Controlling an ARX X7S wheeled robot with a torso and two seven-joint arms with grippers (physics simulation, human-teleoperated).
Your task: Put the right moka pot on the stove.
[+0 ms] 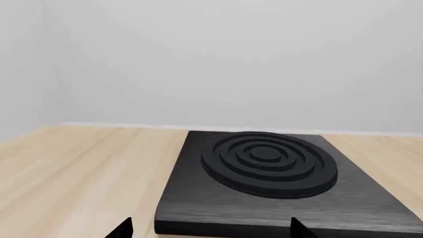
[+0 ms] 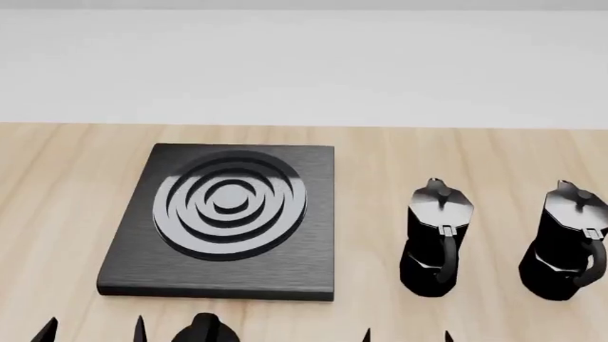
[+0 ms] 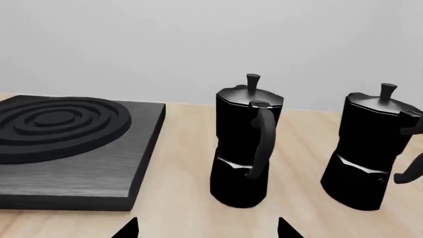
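Approach: spread right gripper [image 3: 208, 229] should pass the near pot and clamp the right moka pot [image 2: 564, 246]; left gripper [image 1: 210, 229] spread.

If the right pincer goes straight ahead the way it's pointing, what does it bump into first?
Probably the left pot. The right pincer is open, and that pot stands almost straight ahead between its fingertips. The right pot sits off to the side, so it would likely be missed.

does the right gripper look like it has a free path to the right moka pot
Probably yes. The right gripper is open and faces the other pot; the right moka pot stands apart beside it, on bare table.
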